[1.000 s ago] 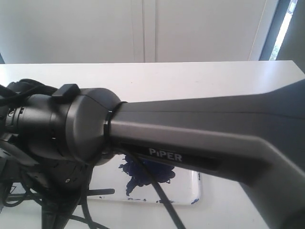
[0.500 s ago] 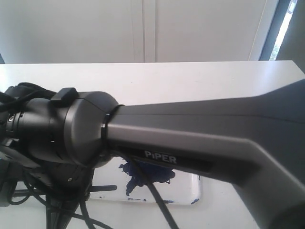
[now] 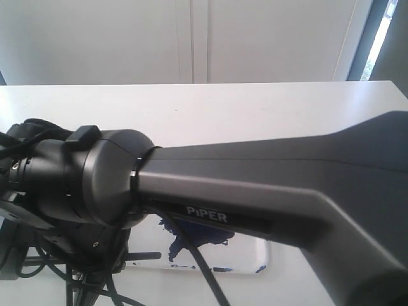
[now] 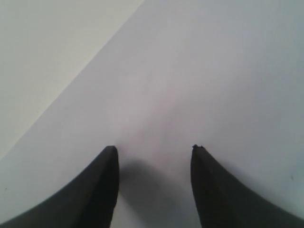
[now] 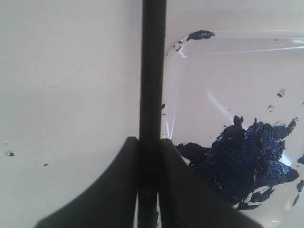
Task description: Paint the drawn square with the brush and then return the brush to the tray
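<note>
Right gripper (image 5: 149,142) clamped on the brush (image 5: 153,71) handle, at the tray (image 5: 237,71) rim, near centre. Left gripper (image 4: 154,149) jaws apart, empty. Drawn square not in view. Lower until the brush rests inside tray before you release.

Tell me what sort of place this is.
Probably an indoor robot lab or test room, set up for painting: a white table against plain white wall panels, a dark PiPER-marked robot arm, and a white tray blotched with dark blue paint, while the right hand grips a black brush.
</note>
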Robot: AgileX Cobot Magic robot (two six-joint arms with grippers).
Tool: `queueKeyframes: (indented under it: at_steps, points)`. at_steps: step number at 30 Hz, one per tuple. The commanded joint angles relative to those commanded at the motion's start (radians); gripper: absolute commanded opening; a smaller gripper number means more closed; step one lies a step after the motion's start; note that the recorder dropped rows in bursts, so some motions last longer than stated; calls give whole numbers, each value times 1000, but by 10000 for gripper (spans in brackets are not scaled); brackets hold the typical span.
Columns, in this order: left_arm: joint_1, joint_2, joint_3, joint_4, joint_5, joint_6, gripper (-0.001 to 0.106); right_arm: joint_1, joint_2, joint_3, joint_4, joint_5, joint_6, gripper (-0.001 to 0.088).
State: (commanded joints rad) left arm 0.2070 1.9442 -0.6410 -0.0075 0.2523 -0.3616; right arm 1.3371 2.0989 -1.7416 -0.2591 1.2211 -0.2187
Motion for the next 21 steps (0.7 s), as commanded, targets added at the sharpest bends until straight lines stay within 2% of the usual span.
queueKeyframes:
  at_steps: [21]
  points:
    - [0, 0, 0, 0, 2, 2, 537, 0, -4, 0, 25, 0, -7, 0]
